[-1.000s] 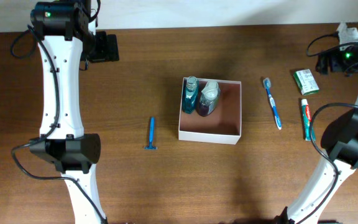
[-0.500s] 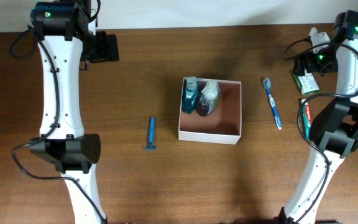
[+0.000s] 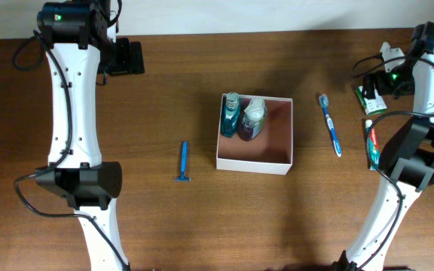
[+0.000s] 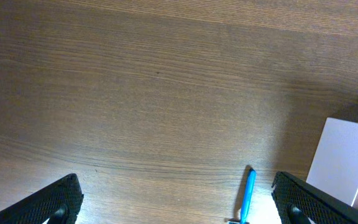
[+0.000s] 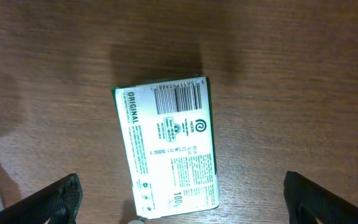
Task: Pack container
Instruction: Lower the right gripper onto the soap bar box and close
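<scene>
Container [image 3: 273,139] sits mid-bench [image 3: 277,226], two bottles [image 3: 241,117] in its far left corner. Right pincer [image 5: 182,205], fingers wide apart, hovers over the green box [image 5: 166,149] right of the container — left pincer [image 4: 176,199], equally spread, hangs empty well left.

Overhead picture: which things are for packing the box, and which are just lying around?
For the job: container, teal bottle and dark bottle inside it, razor, toothbrush, toothpaste, green carton.
Just lying around: only the arms' black cables, as far as I see.
</scene>
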